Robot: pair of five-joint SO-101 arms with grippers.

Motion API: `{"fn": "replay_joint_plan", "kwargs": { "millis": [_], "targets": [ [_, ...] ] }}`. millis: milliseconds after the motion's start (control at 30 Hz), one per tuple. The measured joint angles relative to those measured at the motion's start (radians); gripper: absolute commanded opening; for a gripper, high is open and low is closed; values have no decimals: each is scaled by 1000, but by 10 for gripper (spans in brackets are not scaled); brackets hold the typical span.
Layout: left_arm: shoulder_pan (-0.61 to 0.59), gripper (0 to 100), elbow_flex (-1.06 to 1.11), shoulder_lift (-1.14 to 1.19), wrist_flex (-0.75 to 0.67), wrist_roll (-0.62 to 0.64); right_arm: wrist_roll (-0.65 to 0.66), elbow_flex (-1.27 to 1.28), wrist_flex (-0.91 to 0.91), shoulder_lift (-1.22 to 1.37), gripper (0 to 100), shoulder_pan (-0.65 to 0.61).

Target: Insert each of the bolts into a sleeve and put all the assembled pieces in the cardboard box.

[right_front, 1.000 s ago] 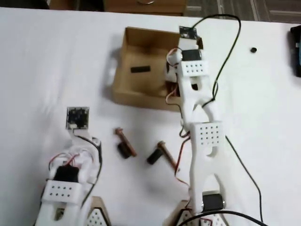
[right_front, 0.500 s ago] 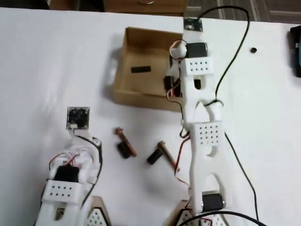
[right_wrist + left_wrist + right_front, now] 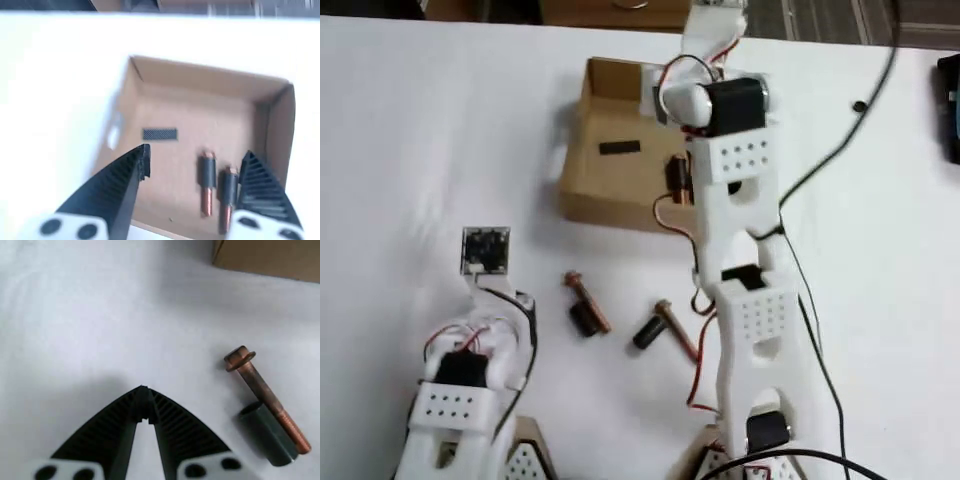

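The cardboard box point(image 3: 582, 190) stands at the back middle of the white table. Over its right side hangs my right gripper point(image 3: 196, 157), open and holding nothing. Below it, two bolts pushed into black sleeves point(image 3: 207, 182) point(image 3: 229, 192) lie side by side on the box floor point(image 3: 175, 110). On the table in front of the box lie a copper bolt point(image 3: 588, 300) touching a black sleeve point(image 3: 583, 319), and a second bolt point(image 3: 677, 333) against its sleeve point(image 3: 647, 332). My left gripper point(image 3: 144, 390) is shut and empty just above the table, left of the first bolt point(image 3: 265, 395) and sleeve point(image 3: 267, 442).
A black strip point(image 3: 619, 147) lies flat on the box floor. The left arm point(image 3: 460, 380) sits at the front left, the right arm point(image 3: 750, 310) rises at the front right. A small black knob point(image 3: 859, 105) and a dark device point(image 3: 950, 105) are at the far right.
The right arm has lifted and tilted back over the box, its wrist camera swinging to the far edge of the high view. The left arm and loose bolts have not moved.
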Motion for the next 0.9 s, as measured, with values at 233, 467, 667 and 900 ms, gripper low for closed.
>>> {"fn": "replay_joint_plan", "kwargs": {
  "millis": [233, 467, 667, 900],
  "targets": [
    [0, 22, 5, 0, 0, 0, 0, 164, 3, -258, 276, -26],
    [0, 22, 5, 0, 0, 0, -35, 689, 3, -703, 276, -64],
    [0, 22, 5, 0, 0, 0, -161, 1100, 3, -1046, 276, -74],
    [0, 22, 5, 0, 0, 0, -295, 1507, 3, -1381, 276, -114]
  ]
}}
